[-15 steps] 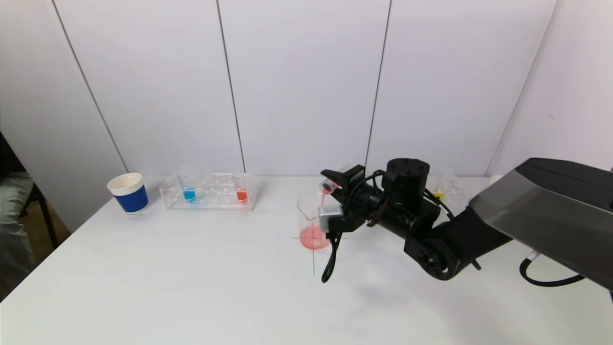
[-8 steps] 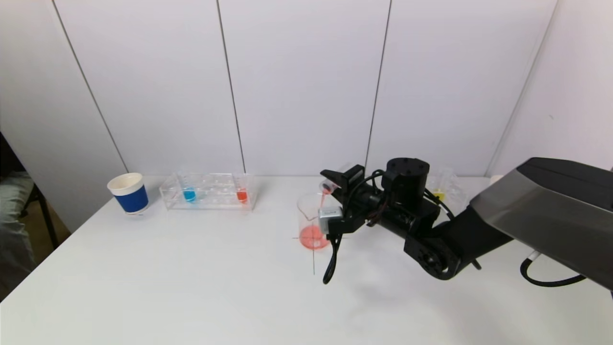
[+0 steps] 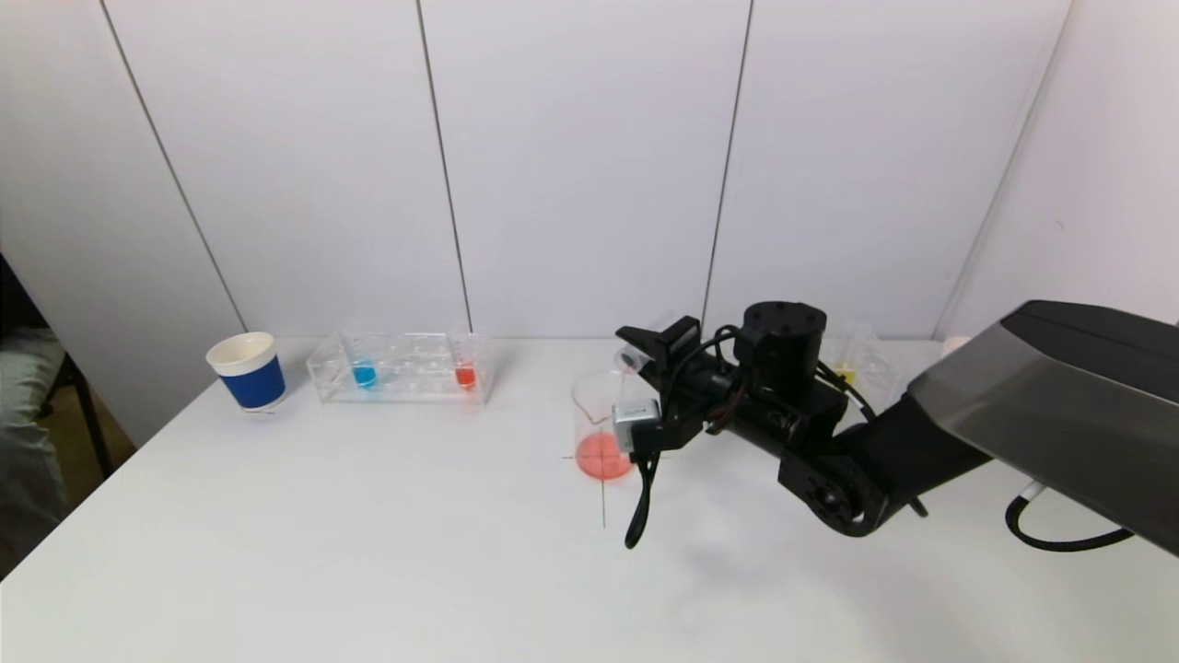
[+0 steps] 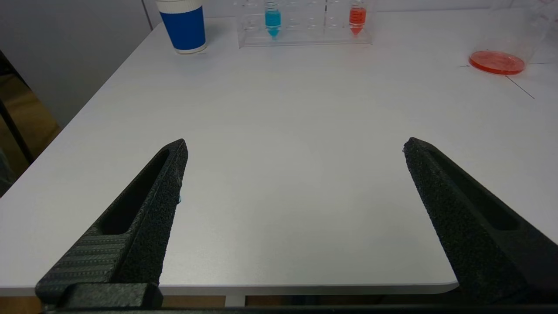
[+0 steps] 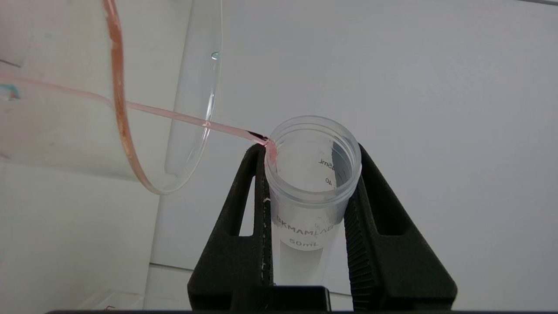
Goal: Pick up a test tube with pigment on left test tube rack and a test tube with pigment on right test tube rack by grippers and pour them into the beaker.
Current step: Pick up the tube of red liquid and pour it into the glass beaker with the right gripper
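While the pour from the right side runs to its end, the stock stands as follows, largest first. Counter (image 3: 368,552): white, bearing everything listed. Right gripper (image 3: 645,354): over the beaker, jaws clamped on a clear test tube (image 5: 311,174) tipped mouth-down toward the beaker; the tube looks nearly drained, with only a thin pink thread leaving its lip. Left gripper (image 4: 294,146): held high above the counter's near edge, jaws wide apart and holding nothing. Left test tube rack (image 3: 401,368): clear, at the back left, holding a blue tube (image 3: 364,373) and a red tube (image 3: 465,374), both upright and untouched. Right test tube rack (image 3: 861,364): largely hidden behind the right arm, a yellow tube (image 3: 844,373) showing in it. Beaker (image 3: 599,419): mid-counter, a shallow layer of pink-red pigment on its floor. Blue paper cup (image 3: 249,370): beside the left rack, not part of the job. Judged progress: about half; the right-rack tube is all but emptied, the left-rack pick and pour not yet begun.
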You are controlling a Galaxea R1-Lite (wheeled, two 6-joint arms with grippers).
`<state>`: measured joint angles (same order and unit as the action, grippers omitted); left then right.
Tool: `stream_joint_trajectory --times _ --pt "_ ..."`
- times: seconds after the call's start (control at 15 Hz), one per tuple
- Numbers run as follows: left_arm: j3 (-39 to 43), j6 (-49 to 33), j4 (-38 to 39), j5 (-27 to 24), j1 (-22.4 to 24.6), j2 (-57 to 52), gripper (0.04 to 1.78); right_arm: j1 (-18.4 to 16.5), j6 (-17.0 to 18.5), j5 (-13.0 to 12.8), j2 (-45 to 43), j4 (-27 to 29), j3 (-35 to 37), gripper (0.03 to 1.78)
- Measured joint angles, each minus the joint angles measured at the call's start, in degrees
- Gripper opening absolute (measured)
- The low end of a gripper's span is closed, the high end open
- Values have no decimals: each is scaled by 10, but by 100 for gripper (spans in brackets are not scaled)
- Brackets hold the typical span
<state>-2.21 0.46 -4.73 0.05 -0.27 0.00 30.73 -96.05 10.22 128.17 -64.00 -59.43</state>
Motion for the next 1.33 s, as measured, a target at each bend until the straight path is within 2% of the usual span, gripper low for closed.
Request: stream_joint_trajectory --times 0.53,1.33 --pt "0 0 0 0 0 0 173 0 -20 0 -1 12 -4 52" --pt "0 0 0 0 0 0 173 12 -15 1 -2 13 -4 52"
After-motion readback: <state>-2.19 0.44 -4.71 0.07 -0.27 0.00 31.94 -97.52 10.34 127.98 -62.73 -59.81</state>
